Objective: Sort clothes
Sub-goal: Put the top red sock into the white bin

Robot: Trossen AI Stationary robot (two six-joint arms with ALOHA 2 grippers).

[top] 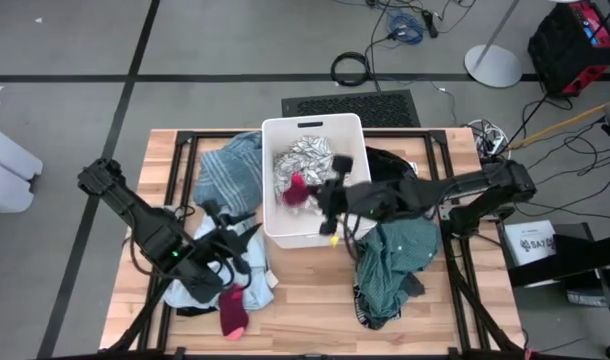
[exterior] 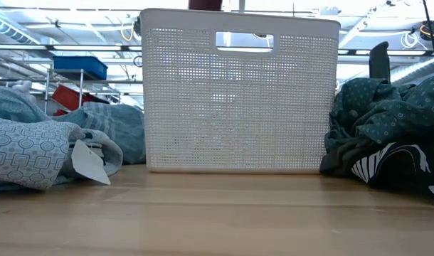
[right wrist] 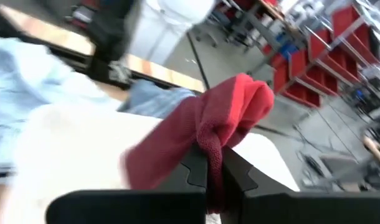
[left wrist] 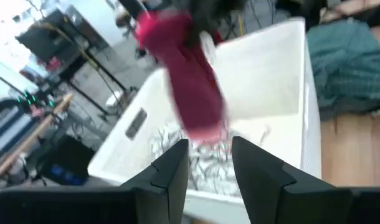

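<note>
High view: white bin (top: 315,130) stands at the table's (top: 305,300) far middle. Right gripper (top: 330,195) hangs over the bin, pinching a magenta piece (top: 297,190) above a white-grey patterned garment (top: 303,158) that lies inside. Left gripper (top: 235,225) is near the bin's left side, over a light blue garment (top: 250,262); a second magenta piece (top: 233,312) lies on the wood just beside that heap. Striped blue garment (top: 230,170) lies against the bin's left wall. Teal garment (top: 397,255) is heaped right of the bin, with a black garment (top: 390,165) behind it under the right arm.

Low view: bin's perforated wall (exterior: 238,99) fills the centre. Patterned light cloth (exterior: 32,153) and blue cloth (exterior: 110,128) lie on one side, teal garment (exterior: 388,114) over dark fabric on the other. No gripper shows.

Left wrist view: left fingers (left wrist: 174,171) are spread, nothing between them. Beyond them the bin (left wrist: 271,81) holds the patterned garment (left wrist: 202,165); the magenta piece (left wrist: 190,81) dangles over it from the right gripper, whose tips are blurred here. Teal garment (left wrist: 352,62) lies beyond the bin.

Right wrist view: right fingers (right wrist: 230,168) are pressed together on the magenta piece (right wrist: 202,140), which bunches above them. Light blue garment (right wrist: 34,81) lies beyond the bin wall (right wrist: 71,149).
</note>
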